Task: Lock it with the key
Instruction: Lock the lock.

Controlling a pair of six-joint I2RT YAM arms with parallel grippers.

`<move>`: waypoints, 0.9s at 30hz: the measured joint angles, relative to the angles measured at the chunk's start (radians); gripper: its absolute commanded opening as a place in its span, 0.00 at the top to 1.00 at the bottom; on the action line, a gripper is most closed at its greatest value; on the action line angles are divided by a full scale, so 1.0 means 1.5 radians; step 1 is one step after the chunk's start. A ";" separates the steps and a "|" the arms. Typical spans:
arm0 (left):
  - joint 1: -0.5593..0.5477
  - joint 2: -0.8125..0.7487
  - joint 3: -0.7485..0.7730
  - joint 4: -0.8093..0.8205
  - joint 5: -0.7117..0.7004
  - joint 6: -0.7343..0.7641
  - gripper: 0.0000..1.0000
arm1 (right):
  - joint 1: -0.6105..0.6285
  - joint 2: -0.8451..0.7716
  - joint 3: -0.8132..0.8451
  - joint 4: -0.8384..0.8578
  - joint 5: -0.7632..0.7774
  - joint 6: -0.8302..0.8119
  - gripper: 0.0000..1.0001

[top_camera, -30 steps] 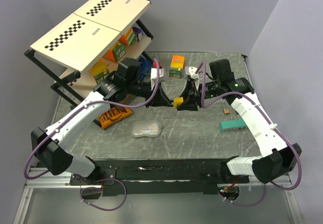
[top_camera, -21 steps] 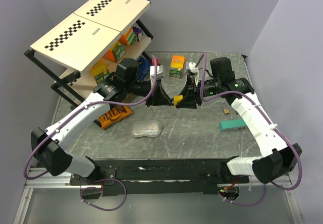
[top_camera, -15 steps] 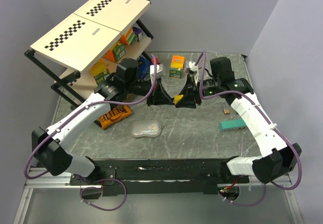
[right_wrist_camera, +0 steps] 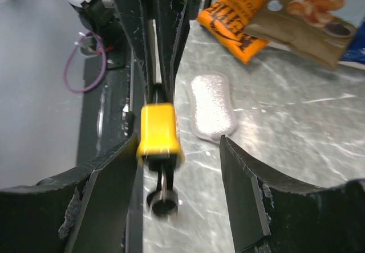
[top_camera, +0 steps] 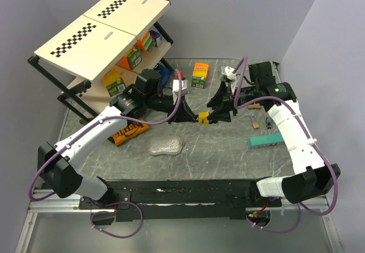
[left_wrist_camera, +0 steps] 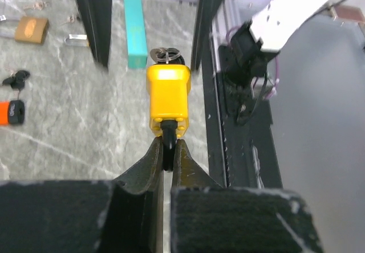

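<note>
The left gripper [left_wrist_camera: 167, 150] is pinched shut on the black shackle [left_wrist_camera: 169, 140] of the yellow lock [left_wrist_camera: 168, 96], which hangs above the table between the 2 arms. The key [left_wrist_camera: 165, 54] sticks out of its far end, and the right gripper [right_wrist_camera: 178, 147] gapes around it, gripping nothing. The risk is an off-centre bite on the key, so the turn slips or twists the lock in that thin pinch. The pouch [top_camera: 166, 146] and teal box [top_camera: 263, 141] lie clear.

You have padlocks here: a yellow padlock [left_wrist_camera: 169, 99] and two brass padlocks [left_wrist_camera: 29, 29]. Count one teal box [top_camera: 263, 142], one silver pouch [top_camera: 166, 146] and two snack bags, an orange bag [right_wrist_camera: 242, 13] and a brown bag [right_wrist_camera: 302, 11]. One shelf rack [top_camera: 78, 84] carries two checkered boards [top_camera: 85, 45] [top_camera: 134, 8]. Several small cartons [top_camera: 199, 75] [top_camera: 114, 81] [top_camera: 134, 57] [top_camera: 149, 39] show: most on it, one apart.
</note>
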 measured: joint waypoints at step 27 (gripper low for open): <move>0.001 0.029 0.006 -0.088 0.001 0.084 0.99 | 0.020 0.013 -0.005 -0.171 0.097 -0.188 0.60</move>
